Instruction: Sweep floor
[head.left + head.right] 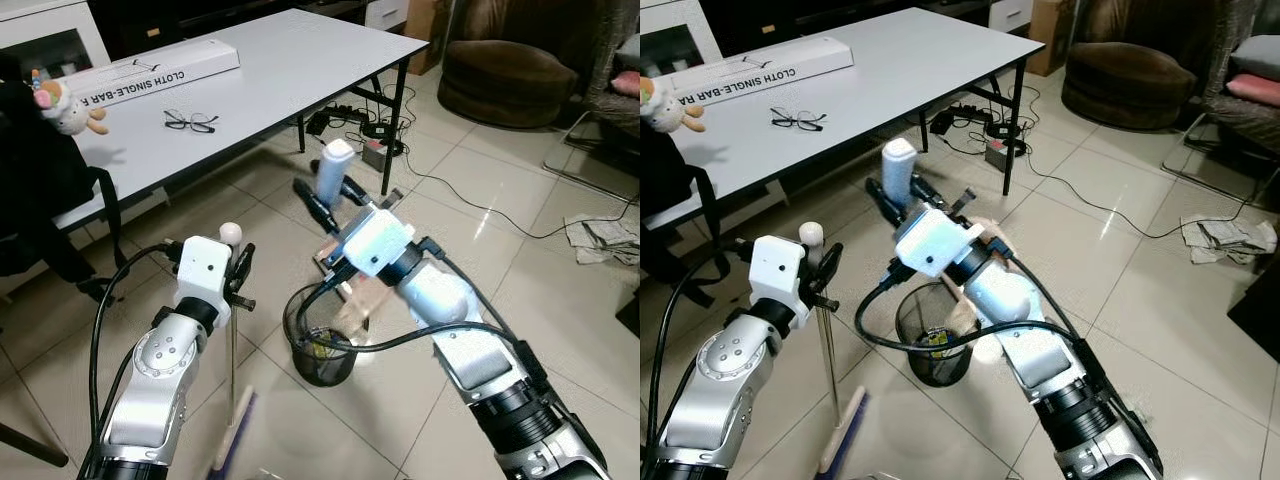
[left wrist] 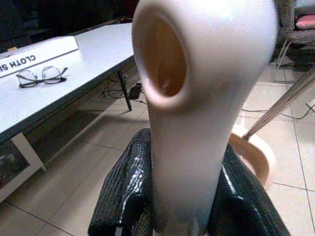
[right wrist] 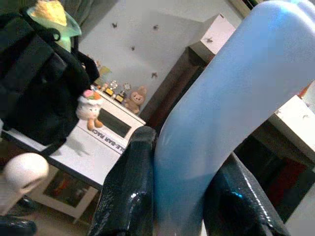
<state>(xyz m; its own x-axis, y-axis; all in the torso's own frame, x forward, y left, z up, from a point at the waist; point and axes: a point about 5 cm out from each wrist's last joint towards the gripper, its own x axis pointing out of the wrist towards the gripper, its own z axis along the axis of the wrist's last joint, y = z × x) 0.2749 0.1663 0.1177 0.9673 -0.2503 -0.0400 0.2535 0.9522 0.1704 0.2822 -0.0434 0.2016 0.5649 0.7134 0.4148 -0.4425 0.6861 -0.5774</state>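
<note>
The left gripper (image 1: 238,272) is clenched on the broom (image 1: 233,400) by its cream handle, head on the tiled floor (image 1: 480,190). The right gripper (image 1: 318,205) grasps the dustpan (image 1: 352,300) by its blue handle, tilted over a black mesh bin (image 1: 320,345) in front of the desk (image 1: 300,60).

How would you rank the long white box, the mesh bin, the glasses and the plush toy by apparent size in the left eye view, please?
1. white box
2. mesh bin, though it sits nearer the camera
3. plush toy
4. glasses.
</note>
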